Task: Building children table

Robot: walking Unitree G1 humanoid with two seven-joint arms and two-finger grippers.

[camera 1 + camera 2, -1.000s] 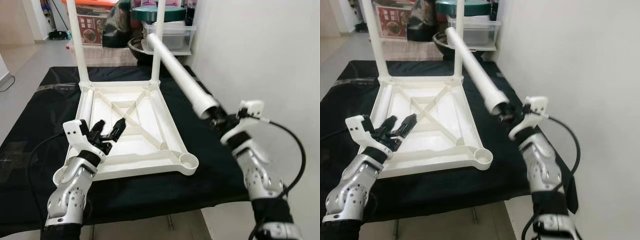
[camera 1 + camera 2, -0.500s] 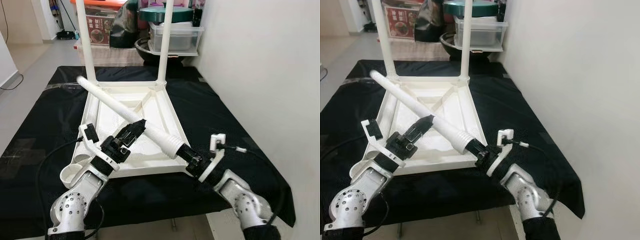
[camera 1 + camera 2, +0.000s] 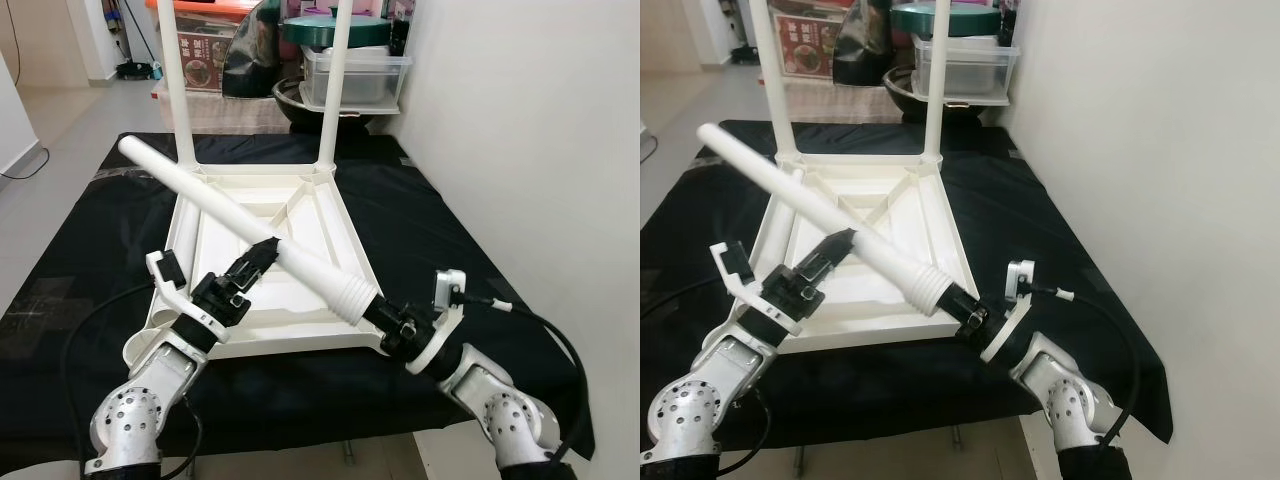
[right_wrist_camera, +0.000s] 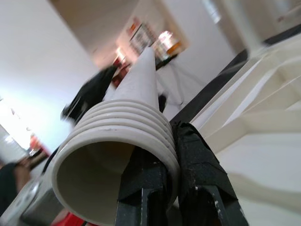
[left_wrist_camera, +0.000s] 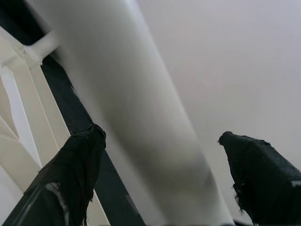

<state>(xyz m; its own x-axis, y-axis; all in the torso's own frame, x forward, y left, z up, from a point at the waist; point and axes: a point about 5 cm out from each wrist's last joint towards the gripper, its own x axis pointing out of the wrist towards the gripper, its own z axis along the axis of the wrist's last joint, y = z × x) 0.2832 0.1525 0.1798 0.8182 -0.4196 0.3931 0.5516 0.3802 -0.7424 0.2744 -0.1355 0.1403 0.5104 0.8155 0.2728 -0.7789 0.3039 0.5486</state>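
The white table top point(image 3: 345, 232) lies upside down on the black cloth, with two white legs point(image 3: 178, 90) point(image 3: 333, 90) standing in its far corners. A loose white leg point(image 3: 215, 203) slants over it, its tip up at the far left. My right gripper point(image 3: 385, 318) is shut on the rim of the leg's ribbed end point(image 4: 120, 136), one finger inside and one outside, just above the near right corner. My left gripper point(image 3: 260, 252) is open and straddles the middle of the leg point(image 5: 141, 122). An empty round socket point(image 3: 140, 348) shows at the near left corner.
The black cloth point(image 3: 440, 235) covers the work table, whose near edge is just below my arms. A white wall point(image 3: 540, 140) runs close along the right side. Clear bins point(image 3: 355, 75) and boxes point(image 3: 205, 45) are stacked behind the table. Bare floor point(image 3: 60, 110) lies to the left.
A second ago the right gripper held the leg high on the right. It has swung it down across the table top, and the left gripper has come up around its middle.
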